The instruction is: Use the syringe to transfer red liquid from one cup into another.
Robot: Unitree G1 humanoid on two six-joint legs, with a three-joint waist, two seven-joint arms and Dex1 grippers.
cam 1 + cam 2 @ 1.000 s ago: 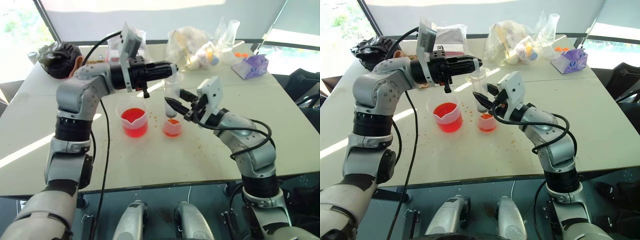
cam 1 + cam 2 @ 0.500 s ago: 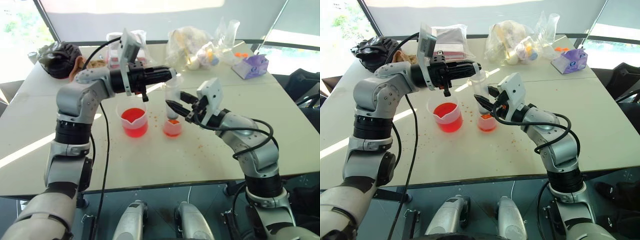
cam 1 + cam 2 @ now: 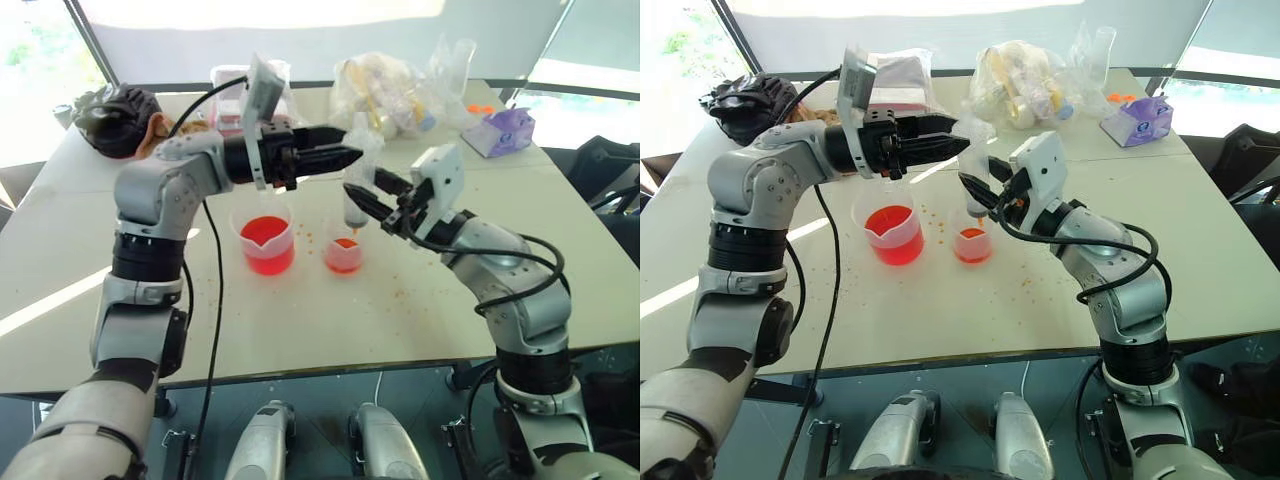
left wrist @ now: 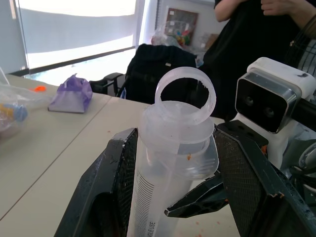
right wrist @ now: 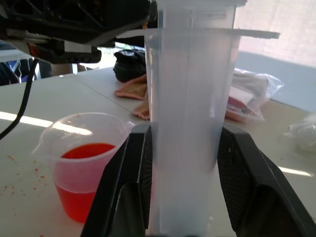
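Two tools at one syringe [image 5: 187,123], over the middle of the counter [image 3: 300,320]. Right tool [image 3: 352,193] clamped shut on the clear barrel, holding it nearly upright with the orange-red nozzle pointing down, just above the rim of the narrow round cup [image 3: 330,250]. Left tool [image 4: 175,129] reaching in level from the other side, at the top of the syringe, fingers spread open and standing either side of the flange without squeezing it. From the head views: both vessels side by side, the spouted beaker [image 3: 288,232] towards the left edge and holding most of the red liquid [image 3: 267,255], the narrow cup just beside it with a shallower red layer; orange specks scattered on the counter around them; plastic bags [image 3: 385,90] and a purple tissue box [image 3: 500,132] along the far edge, a black bundle [image 3: 120,115] at the far left corner. From the left wrist alone: the ring-shaped plunger handle close up, pressed down near the flange, and a person in dark clothing beyond the counter. From the right wrist alone: the barrel looking empty between the two pads, the beaker's pour spout turned away from the syringe, and a pinkish cloth [image 5: 133,91] behind it.
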